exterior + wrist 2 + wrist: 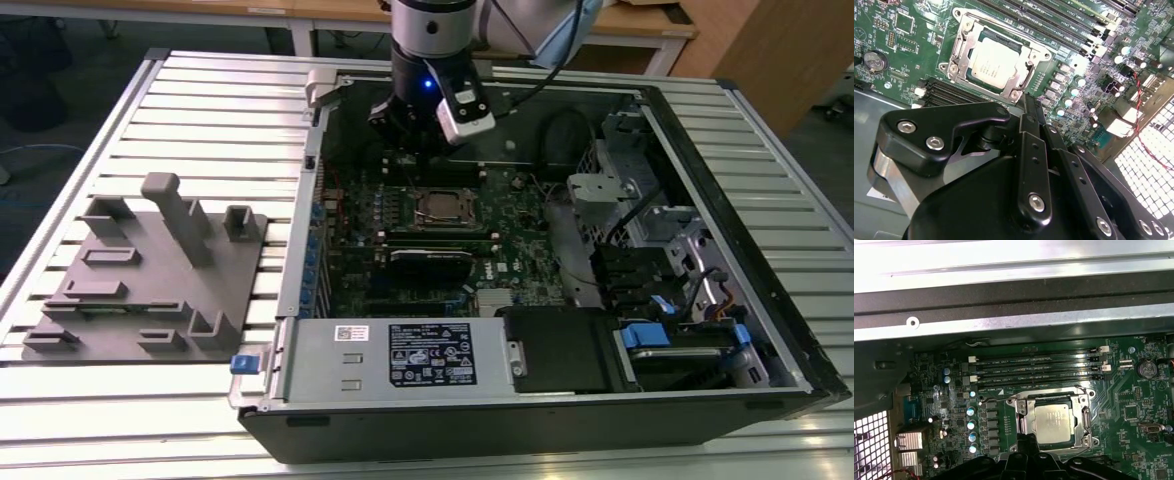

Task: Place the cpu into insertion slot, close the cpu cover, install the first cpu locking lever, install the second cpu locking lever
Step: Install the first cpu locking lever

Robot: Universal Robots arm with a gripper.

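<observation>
The arm hangs straight down into the open computer case (787, 330), its gripper (407, 150) pinched closed on nothing, hovering above the green motherboard (514, 225). In the exterior view the cpu (438, 207) lies at five o'clock from it, seated in the insertion slot (947, 67) beneath the lowered cpu cover (966, 42).

The motherboard (514, 215) is deep green. The cpu (996, 62) is a dull silver-grey and the cpu cover (961, 44) a brighter silver. The memory slots (1039, 367) are black, and so is the gripper (1026, 107). At the exterior view's left, the fixture block (147, 280) is plain grey and the table (227, 100) is pale with ribbed stripes. The power supply box (334, 365) is silver with a black label.
</observation>
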